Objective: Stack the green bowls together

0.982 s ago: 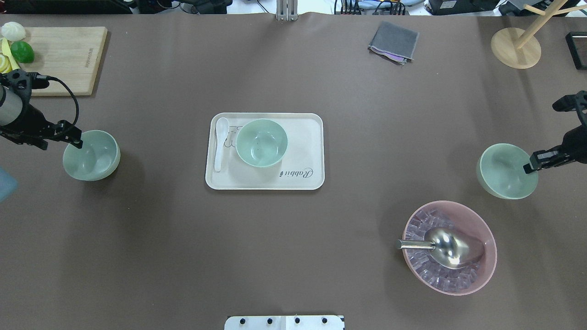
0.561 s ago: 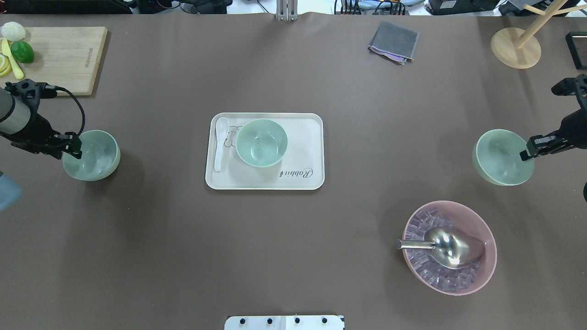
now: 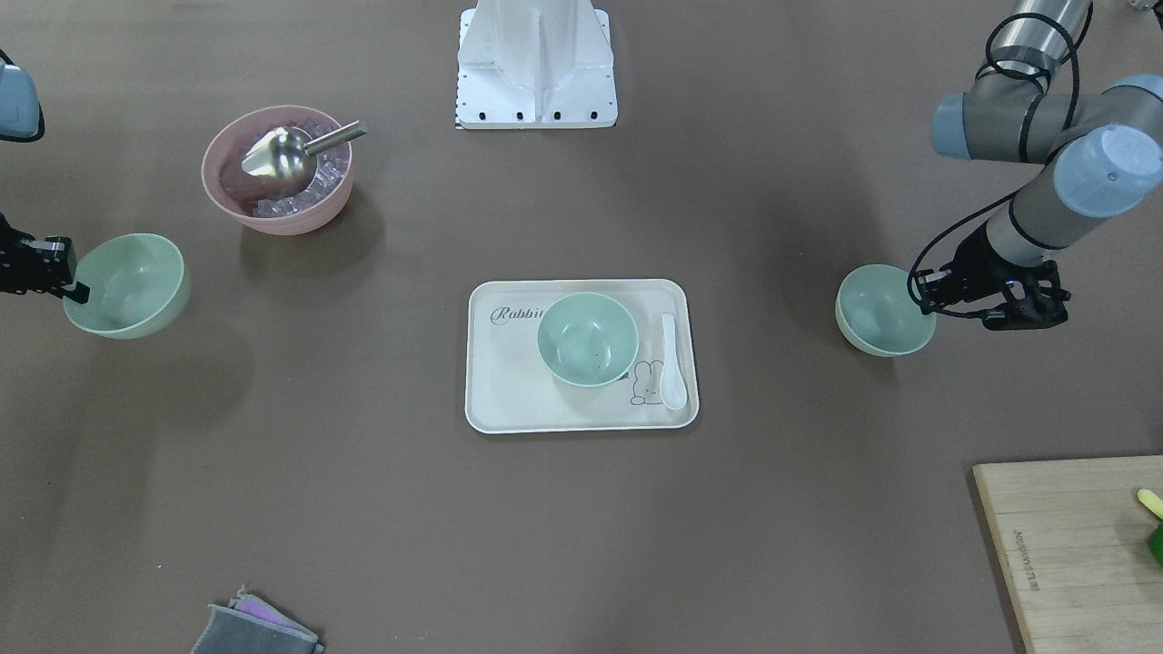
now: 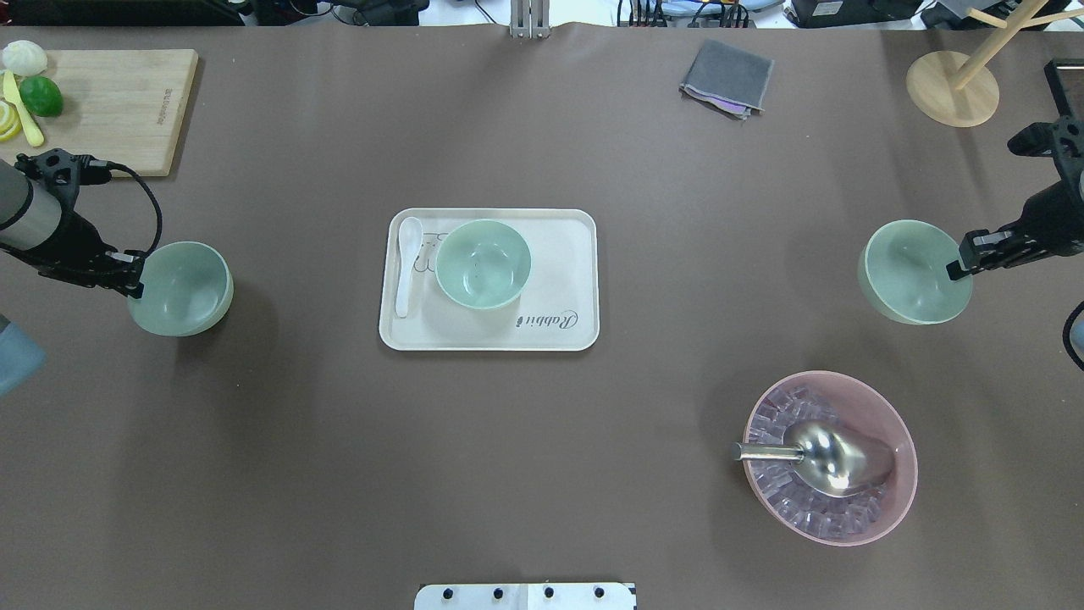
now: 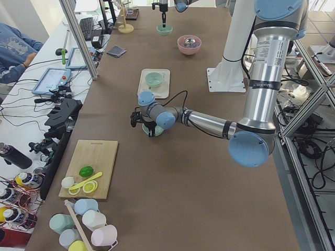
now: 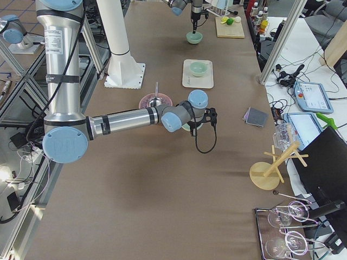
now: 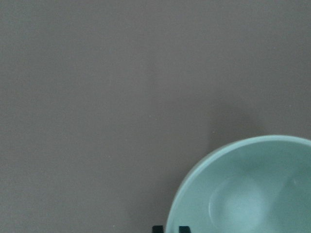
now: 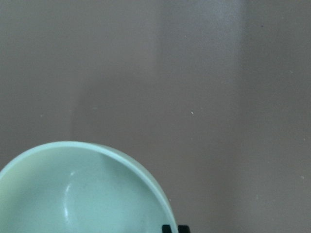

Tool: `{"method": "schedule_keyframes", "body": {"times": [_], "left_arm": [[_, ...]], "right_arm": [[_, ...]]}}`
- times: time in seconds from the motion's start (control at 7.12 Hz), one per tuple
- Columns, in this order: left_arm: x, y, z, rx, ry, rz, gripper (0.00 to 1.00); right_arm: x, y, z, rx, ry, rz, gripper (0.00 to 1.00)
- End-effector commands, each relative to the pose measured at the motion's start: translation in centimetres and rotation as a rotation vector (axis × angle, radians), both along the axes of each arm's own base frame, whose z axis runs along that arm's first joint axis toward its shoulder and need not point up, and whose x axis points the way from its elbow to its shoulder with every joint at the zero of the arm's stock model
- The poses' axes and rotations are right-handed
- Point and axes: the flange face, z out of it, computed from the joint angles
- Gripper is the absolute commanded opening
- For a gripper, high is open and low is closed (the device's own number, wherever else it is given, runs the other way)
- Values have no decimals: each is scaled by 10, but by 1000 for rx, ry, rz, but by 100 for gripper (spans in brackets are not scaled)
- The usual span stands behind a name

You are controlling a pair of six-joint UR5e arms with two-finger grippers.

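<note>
Three pale green bowls show. One green bowl [image 4: 483, 263] sits on the cream tray [image 4: 559, 254] in the middle. My left gripper [image 4: 135, 275] is shut on the rim of a second green bowl [image 4: 182, 290] at the left, still resting on the table; it also shows in the front view [image 3: 883, 311] and the left wrist view [image 7: 252, 189]. My right gripper [image 4: 959, 258] is shut on the rim of the third green bowl [image 4: 910, 273] at the right and holds it above the table; it also shows in the front view [image 3: 127, 283] and the right wrist view [image 8: 82, 191].
A pink bowl [image 4: 898, 500] with ice cubes and a metal scoop [image 4: 817, 457] sits at the near right. A white spoon [image 4: 406, 264] lies on the tray. A cutting board [image 4: 118, 106] with fruit, a grey cloth [image 4: 728, 78] and a wooden stand [image 4: 953, 85] lie along the far edge.
My right gripper has carried its bowl up and toward the far edge. My left gripper has closed on the left bowl's rim and shifted it a little rightward.
</note>
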Motion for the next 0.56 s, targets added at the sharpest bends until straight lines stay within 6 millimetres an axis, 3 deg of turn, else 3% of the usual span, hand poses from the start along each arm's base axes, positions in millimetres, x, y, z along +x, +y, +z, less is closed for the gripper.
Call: {"method": "schedule_keyframes", "body": {"times": [0.0, 0.14, 0.28, 0.42], "left_arm": [[11, -8, -34, -2, 75, 24, 0], [27, -26, -77, -32, 108, -33, 0], [43, -47, -135, -67, 120, -71, 0], [87, -43, -191, -97, 121, -46, 0]], "right_arm": [[-16, -30, -50, -37, -47, 73, 0], [-27, -38, -74, -62, -68, 96, 0], [-41, -45, -93, -73, -84, 104, 0], [-48, -48, -104, -73, -94, 105, 0]]}}
